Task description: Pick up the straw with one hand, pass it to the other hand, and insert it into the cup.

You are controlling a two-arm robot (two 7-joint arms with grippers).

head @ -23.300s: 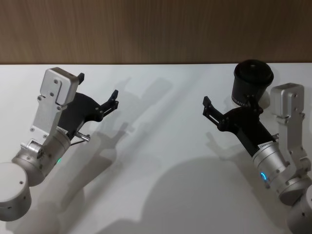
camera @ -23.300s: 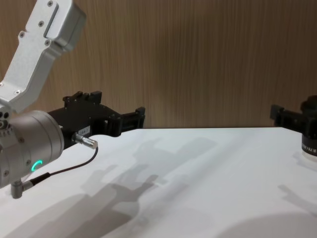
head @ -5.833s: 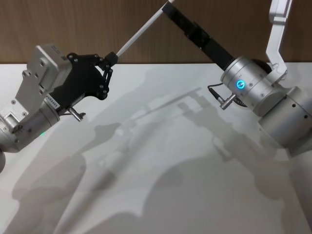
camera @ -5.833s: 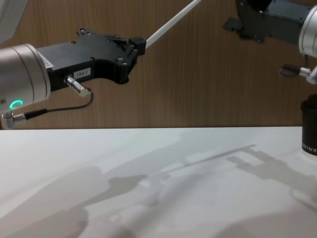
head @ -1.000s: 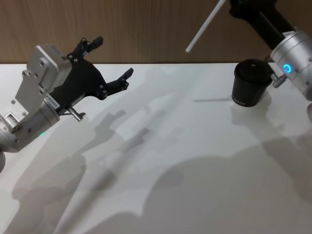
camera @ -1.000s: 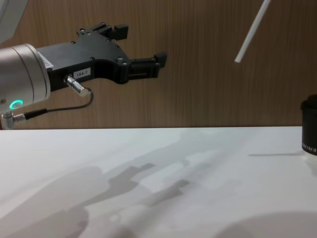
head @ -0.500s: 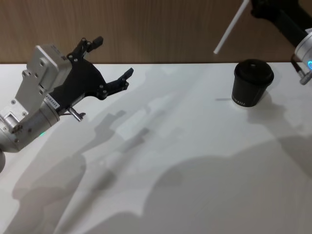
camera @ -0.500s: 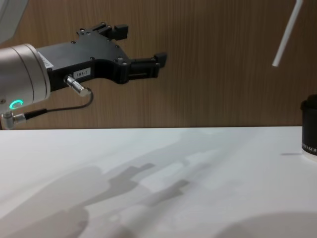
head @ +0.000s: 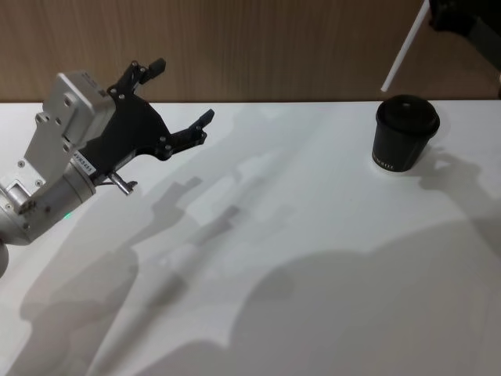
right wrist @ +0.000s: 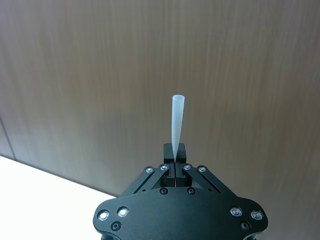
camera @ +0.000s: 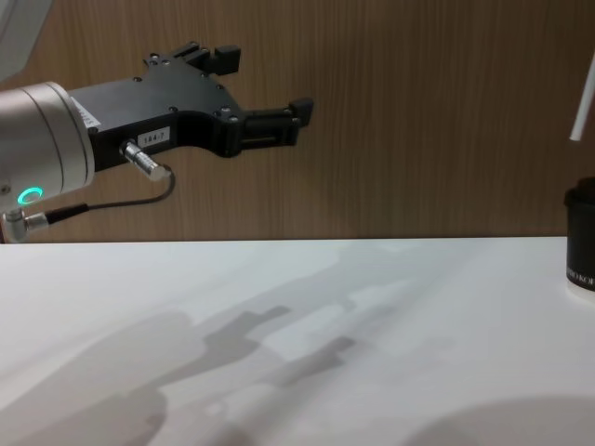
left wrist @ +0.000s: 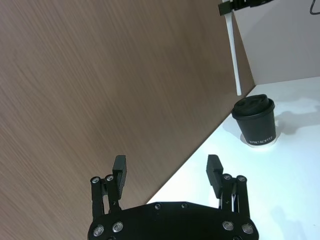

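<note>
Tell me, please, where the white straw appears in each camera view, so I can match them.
Head view: straw in the top right corner, slanting down toward the cup.
Left wrist view: straw hanging just above the cup.
Right wrist view: straw gripped by the right end effector.
Chest view: straw at right edge, above the cup.
Shared landmark: the cup.

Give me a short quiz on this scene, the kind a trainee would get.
1. Fill the gap: the left gripper has its fingers ___.
2. Which one holds the straw? A. the left gripper B. the right gripper C. neither
3. True or false: the straw's lower end is inside the cup.
Key: 1 open; 2 B; 3 false, it hangs above the cup.
</note>
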